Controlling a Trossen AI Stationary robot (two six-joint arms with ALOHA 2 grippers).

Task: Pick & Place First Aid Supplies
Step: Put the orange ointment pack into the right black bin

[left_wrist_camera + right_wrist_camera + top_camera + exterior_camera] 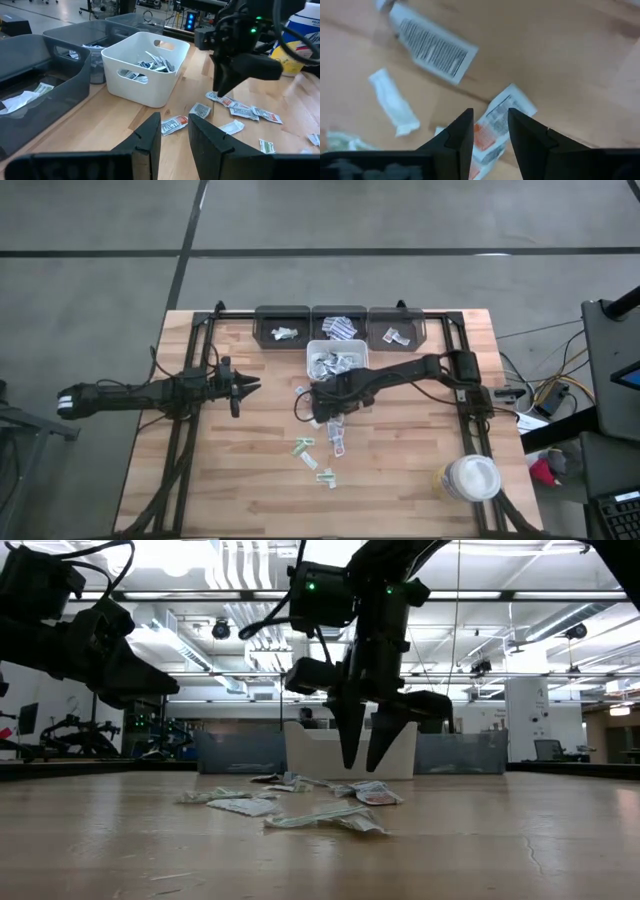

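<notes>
i held my right pincer (490, 127), a little open and empty, over a thin, floppy sachet (500, 122) near the white bin (337, 358); pinch its edge.

White, orange-printed sachet (495, 125); white bin (337, 358)

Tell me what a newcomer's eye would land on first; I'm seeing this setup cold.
The right gripper hangs over loose sachets mid-table, jaws apart above an orange-printed one. Behind sit a white bin and three dark bins. The left gripper waits left of the pile.
</notes>
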